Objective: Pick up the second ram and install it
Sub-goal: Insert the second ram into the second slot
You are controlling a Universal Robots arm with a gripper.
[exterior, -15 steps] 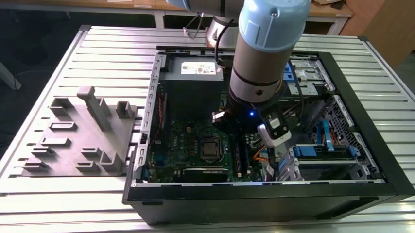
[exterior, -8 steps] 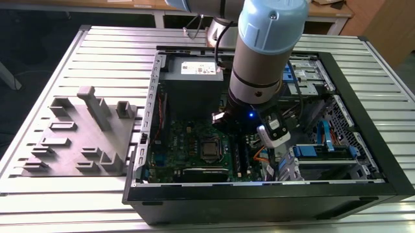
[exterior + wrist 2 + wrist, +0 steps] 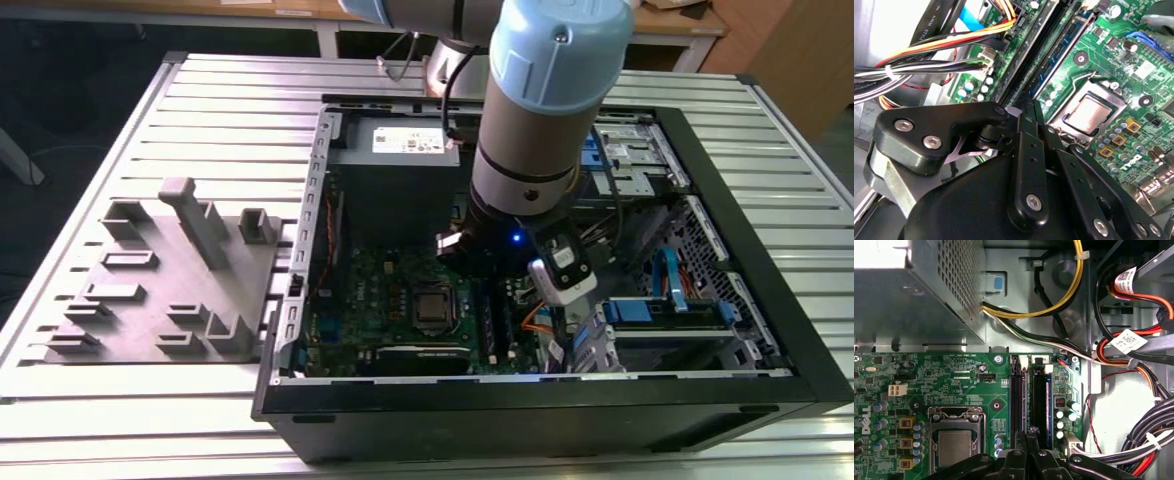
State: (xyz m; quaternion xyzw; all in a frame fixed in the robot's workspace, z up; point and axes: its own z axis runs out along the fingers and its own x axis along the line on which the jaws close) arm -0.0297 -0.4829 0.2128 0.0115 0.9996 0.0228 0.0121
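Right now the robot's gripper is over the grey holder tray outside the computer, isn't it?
Not quite. The gripper is inside the open computer case, low over the green motherboard beside the memory slots. The grey holder tray sits apart, at the exterior view's left. The exterior view shows this.

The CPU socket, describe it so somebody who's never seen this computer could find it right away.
Look inside the open computer case at the green motherboard. The CPU socket sits beside the long memory slots, the only square silver plate in a metal frame.
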